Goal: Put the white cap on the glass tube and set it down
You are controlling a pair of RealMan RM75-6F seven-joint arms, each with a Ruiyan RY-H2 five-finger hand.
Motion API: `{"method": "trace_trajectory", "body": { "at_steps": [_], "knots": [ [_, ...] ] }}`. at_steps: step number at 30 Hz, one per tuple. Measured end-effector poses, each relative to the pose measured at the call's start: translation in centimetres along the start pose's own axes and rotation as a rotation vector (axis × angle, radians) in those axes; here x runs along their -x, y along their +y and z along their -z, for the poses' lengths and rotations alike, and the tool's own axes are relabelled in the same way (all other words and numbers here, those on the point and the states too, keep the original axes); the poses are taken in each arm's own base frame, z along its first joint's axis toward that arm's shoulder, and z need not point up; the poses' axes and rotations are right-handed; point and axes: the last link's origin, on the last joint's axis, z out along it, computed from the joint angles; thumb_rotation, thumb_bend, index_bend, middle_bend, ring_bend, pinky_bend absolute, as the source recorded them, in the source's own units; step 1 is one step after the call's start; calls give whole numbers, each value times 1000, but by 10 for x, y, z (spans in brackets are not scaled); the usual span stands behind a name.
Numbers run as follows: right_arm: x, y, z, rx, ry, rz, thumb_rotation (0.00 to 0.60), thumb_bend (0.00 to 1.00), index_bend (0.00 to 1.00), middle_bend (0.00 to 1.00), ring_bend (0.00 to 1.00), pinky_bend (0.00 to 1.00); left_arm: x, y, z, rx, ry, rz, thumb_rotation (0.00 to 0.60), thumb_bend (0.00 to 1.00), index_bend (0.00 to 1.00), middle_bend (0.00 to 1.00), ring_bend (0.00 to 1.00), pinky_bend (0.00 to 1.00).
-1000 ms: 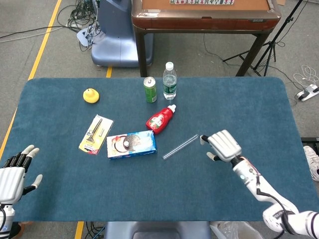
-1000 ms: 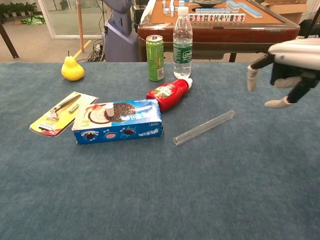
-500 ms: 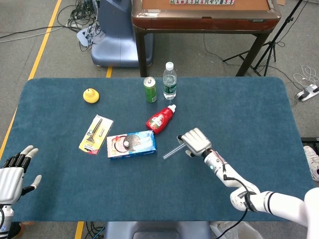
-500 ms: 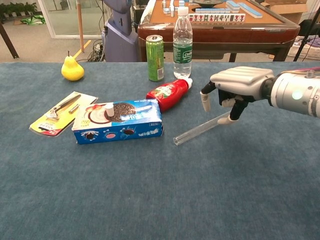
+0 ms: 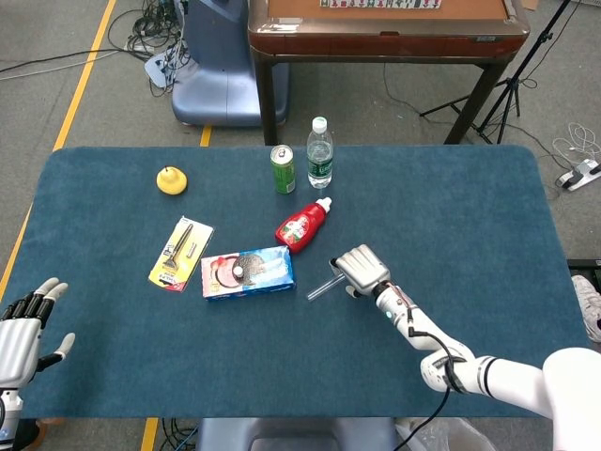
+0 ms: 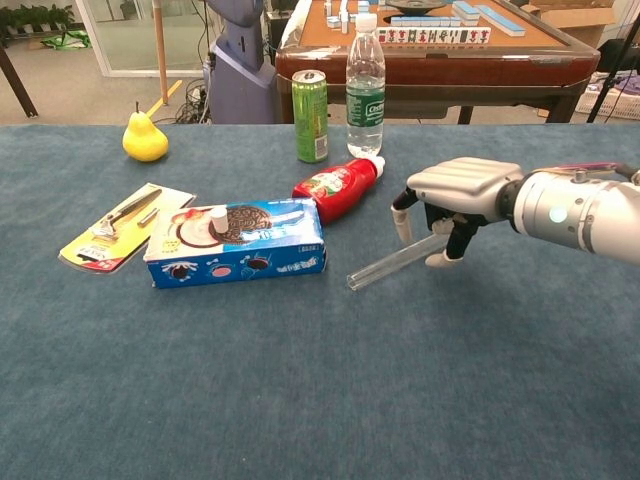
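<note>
Grey floor (image 5: 75, 85), yellow line (image 5: 83, 80), wooden table (image 5: 385, 33)

A blue carpeted surface (image 5: 451, 207) carries a yellow pear (image 5: 171, 179) at far left, a green can (image 5: 283, 169) and a water bottle (image 5: 320, 152) at the far edge, a red ketchup bottle (image 5: 301, 225), a blue cookie box (image 5: 248, 272), a yellow carded tool pack (image 5: 180, 252) and a glass tube (image 6: 395, 262) lying flat at centre.
</note>
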Motion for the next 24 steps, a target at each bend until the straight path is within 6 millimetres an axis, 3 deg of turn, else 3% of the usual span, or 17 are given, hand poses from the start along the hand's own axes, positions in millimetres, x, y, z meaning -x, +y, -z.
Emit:
{"method": "trace_trajectory", "body": {
  "at_steps": [14,24],
  "knots": [
    [6,-1,-14,6,-18,6,600,265,468,1000,1000,1000,2,-1,-1,-10,-5,-3,600,258,168,128,170,221],
    [7,-3,-19,8,-30,15,600,345,477,1000,1000,1000,3,-3,0,-18,-8,-5,600,258,168,128,170,222]
  ]
}}
